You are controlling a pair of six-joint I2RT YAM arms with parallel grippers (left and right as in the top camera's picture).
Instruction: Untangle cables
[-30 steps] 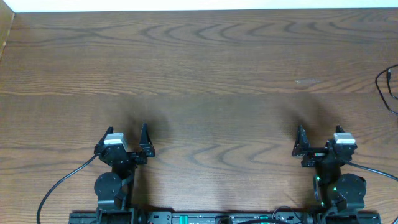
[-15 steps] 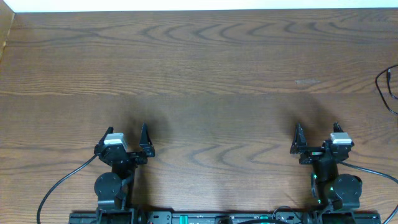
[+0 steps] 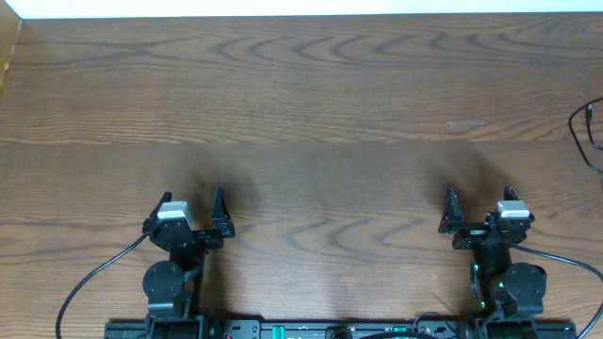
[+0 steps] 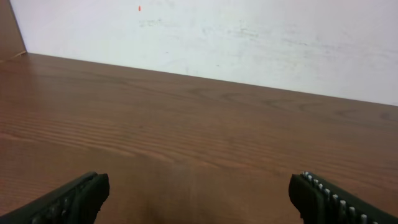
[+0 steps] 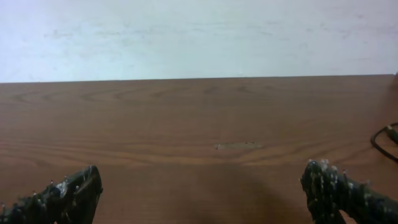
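Note:
A thin black cable [image 3: 590, 132] loops in at the table's far right edge, with a small plug end on it; most of it is cut off by the frame. It also shows at the right edge of the right wrist view as a black cable [image 5: 385, 134]. My left gripper [image 3: 188, 209] sits near the front edge on the left, open and empty over bare wood [image 4: 199, 194]. My right gripper [image 3: 479, 205] is at the front right, open and empty [image 5: 199, 186], well short of the cable.
The brown wooden table [image 3: 301, 104] stretches to a white wall [image 5: 186, 37] at the back. Thicker black robot wires [image 3: 89, 282] trail from both grippers out to the sides. A small pale scuff [image 3: 464, 122] marks the wood at right of centre.
My right gripper has shifted slightly to the left and forward. The left arm and the cable have not moved.

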